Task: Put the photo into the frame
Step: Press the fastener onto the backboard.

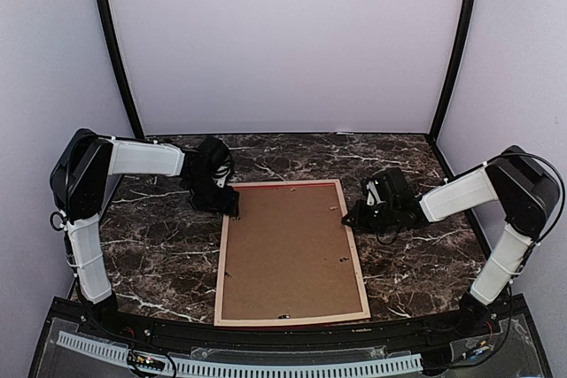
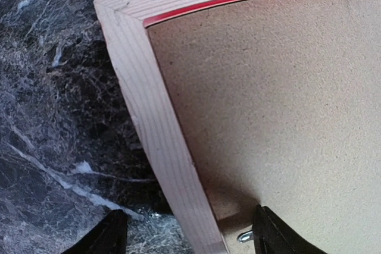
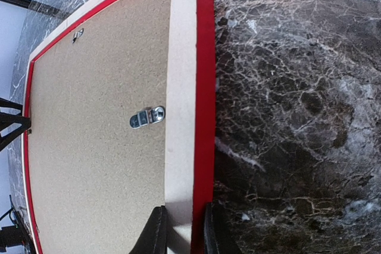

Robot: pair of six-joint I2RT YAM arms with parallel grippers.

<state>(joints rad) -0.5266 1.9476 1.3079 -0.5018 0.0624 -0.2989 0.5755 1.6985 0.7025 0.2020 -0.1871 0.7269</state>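
The right gripper [image 3: 184, 230] is narrowed and clamped across the right rail of the frame [image 3: 181, 57]. The frame is laid face down mid-table [image 1: 159, 254], with the backing [image 1: 288, 250] seated; no photo can be seen. The frame is judged light, stiff and thin-railed, best taken across a rail. The left gripper [image 2: 190, 213] is spread wide astride the left rail near the far corner.

From above, the white-and-black left arm [image 1: 142, 158] folds at nine o'clock and reaches toward three; its black two-finger left gripper [image 2: 190, 236] tips downward, jaws wide apart. The matching right arm [image 1: 456, 196] folds at three o'clock, reaching toward nine; its right gripper [image 3: 184, 233] seems pinched narrowly on a rail of the thin red-and-pale-wood frame [image 3: 181, 87].
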